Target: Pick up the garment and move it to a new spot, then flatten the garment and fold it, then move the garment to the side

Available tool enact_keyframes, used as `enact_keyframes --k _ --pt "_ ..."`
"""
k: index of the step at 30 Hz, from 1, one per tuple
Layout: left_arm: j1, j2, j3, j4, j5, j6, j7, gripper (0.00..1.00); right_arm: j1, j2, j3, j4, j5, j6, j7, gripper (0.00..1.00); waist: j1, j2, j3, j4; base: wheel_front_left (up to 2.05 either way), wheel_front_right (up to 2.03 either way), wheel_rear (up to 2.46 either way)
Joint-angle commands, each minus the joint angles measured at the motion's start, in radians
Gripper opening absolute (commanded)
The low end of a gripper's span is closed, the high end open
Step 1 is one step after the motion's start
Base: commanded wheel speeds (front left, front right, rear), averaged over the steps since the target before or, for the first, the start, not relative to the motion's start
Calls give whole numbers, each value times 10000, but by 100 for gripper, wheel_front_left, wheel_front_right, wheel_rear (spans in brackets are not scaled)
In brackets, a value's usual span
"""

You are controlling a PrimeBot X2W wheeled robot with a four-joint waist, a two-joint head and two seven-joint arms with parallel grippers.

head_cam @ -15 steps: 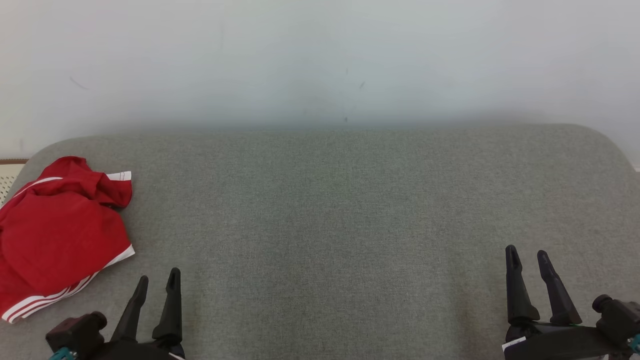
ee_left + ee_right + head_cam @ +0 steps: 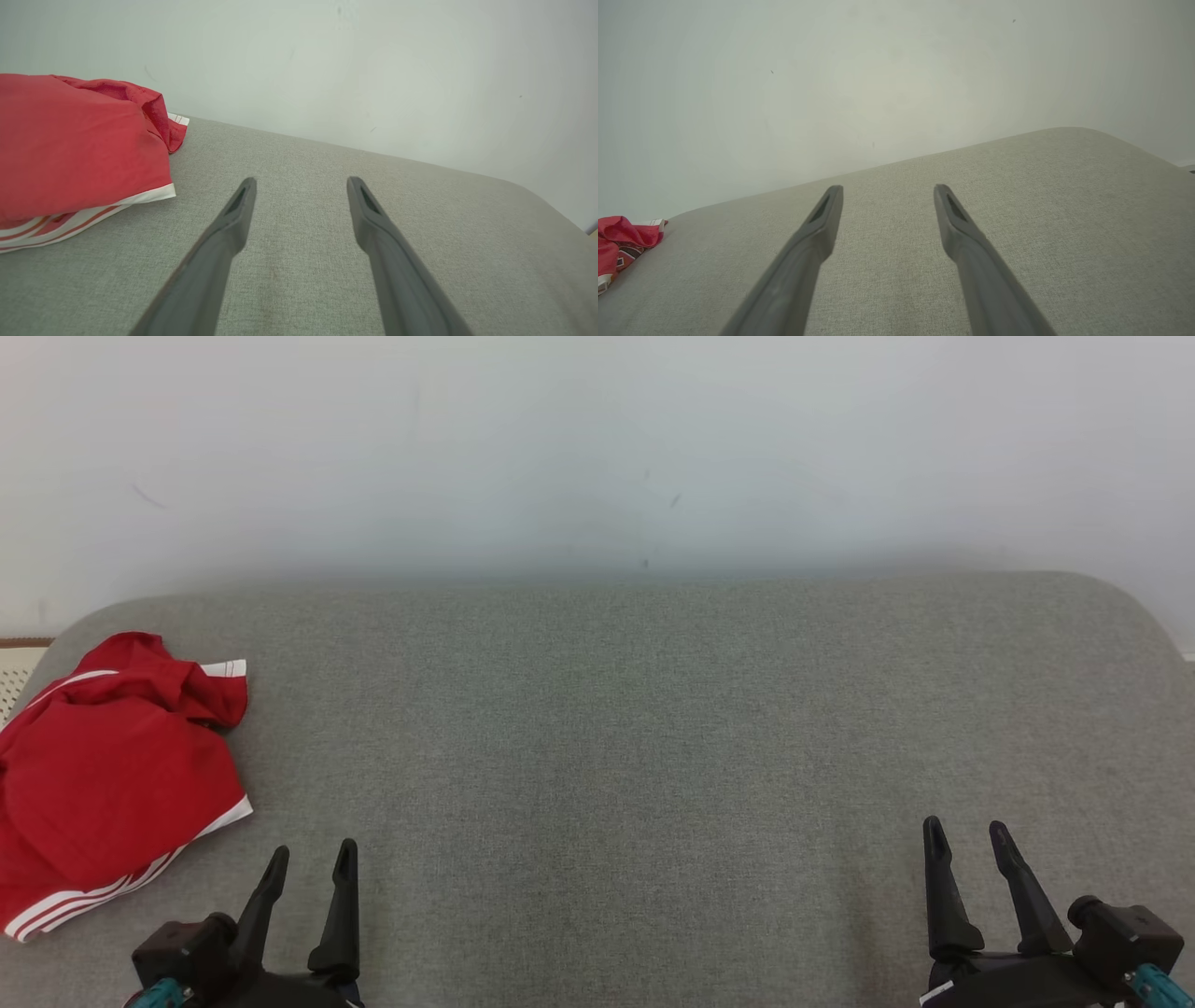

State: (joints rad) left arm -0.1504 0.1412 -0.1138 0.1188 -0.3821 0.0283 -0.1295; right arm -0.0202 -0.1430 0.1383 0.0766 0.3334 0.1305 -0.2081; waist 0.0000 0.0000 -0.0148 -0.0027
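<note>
The garment [image 2: 107, 779], red with white stripes along its hems, lies bunched at the far left of the grey cushioned surface [image 2: 635, 728]. In the left wrist view the garment [image 2: 79, 149] is to the left of my fingers. My left gripper [image 2: 312, 859] stands open at the lower left, just right of the garment and apart from it, with nothing between its fingers. At the lower right my right gripper [image 2: 965, 833] is open and empty too. The right wrist view catches the garment [image 2: 621, 238] at its far left edge.
A pale wall [image 2: 597, 448] rises directly behind the surface. The surface's rounded corners show at the back left and back right. A strip of pale perforated material [image 2: 14, 667] lies beyond the left edge.
The right gripper sits a little lower in the head view; the left one has shifted slightly right. The garment has not moved.
</note>
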Motion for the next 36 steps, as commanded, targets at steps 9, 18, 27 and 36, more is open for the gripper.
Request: enact_keyframes --k 9,18,27,36 --pt "-190 33 -229 314 717 196 -370 100 -255 112 -95 259 -1024 3 -107 100 0 0 -20 -38 0 0 0" --pt "-245 -16 -345 576 1241 365 -647 100 -406 108 -87 520 -1627 3 -90 100 0 0 5 -21 0 0 0" --pt "-353 -40 -426 781 1678 414 -887 100 -474 171 -67 658 -2194 3 -104 100 0 0 10 6 0 0 0" --pt "-436 -111 -480 1033 1958 383 -1124 100 -402 370 -154 696 -2654 4 -196 100 0 0 0 -18 0 0 0"
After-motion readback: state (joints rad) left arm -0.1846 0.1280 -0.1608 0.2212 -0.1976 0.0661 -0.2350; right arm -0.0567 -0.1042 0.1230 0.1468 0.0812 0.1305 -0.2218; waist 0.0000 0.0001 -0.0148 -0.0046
